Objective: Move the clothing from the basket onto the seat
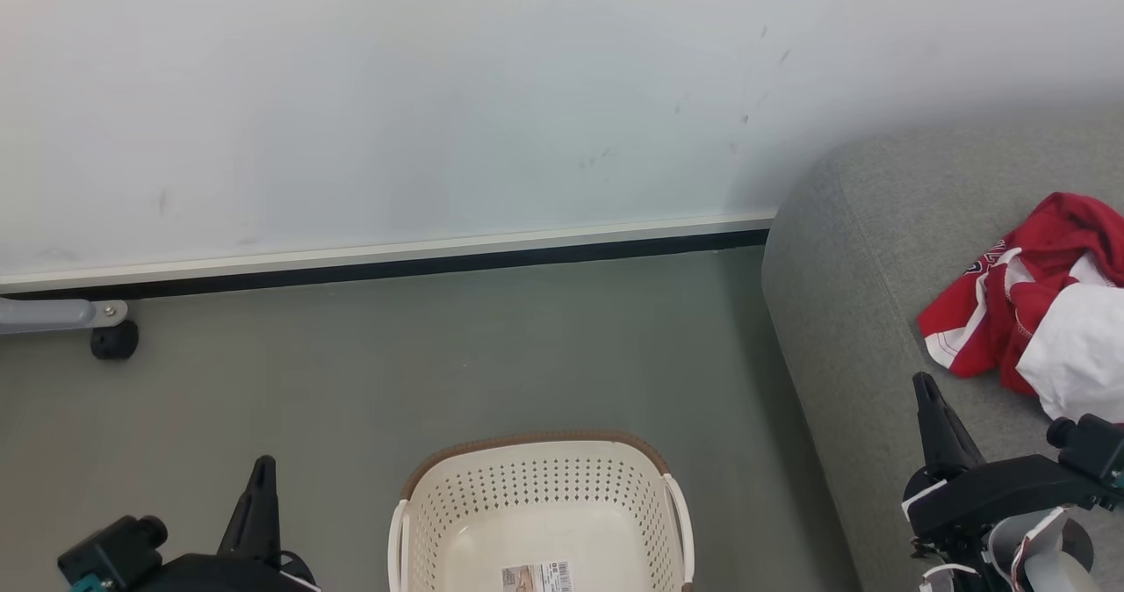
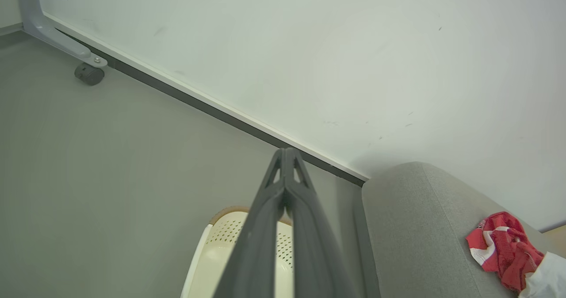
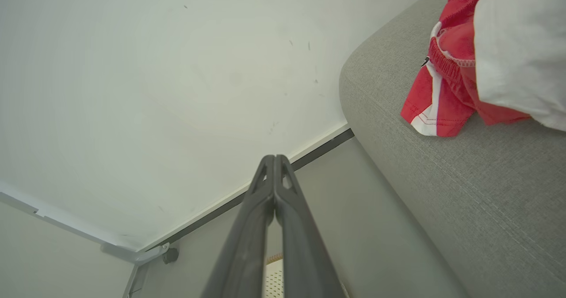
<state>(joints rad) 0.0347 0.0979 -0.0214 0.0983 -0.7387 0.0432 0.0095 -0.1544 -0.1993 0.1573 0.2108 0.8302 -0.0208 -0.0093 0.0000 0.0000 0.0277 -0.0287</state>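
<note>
The red and white clothing [image 1: 1032, 298] lies crumpled on the grey seat [image 1: 861, 311] at the right; it also shows in the left wrist view as clothing [image 2: 502, 247] on the seat [image 2: 415, 227], and in the right wrist view as clothing [image 3: 446, 85] on the seat [image 3: 486, 192]. The cream basket [image 1: 540, 504] stands on the floor at bottom centre with only a label on its bottom. My left gripper [image 1: 261, 469] is shut and holds nothing, left of the basket. My right gripper [image 1: 924, 386] is shut and holds nothing, over the seat's front edge below the clothing.
A white wall panel with a dark base strip [image 1: 386, 263] runs behind the grey floor [image 1: 351, 372]. A grey leg with a black caster [image 1: 114, 339] stands at far left. A white cloth [image 1: 1084, 346] lies against the red clothing.
</note>
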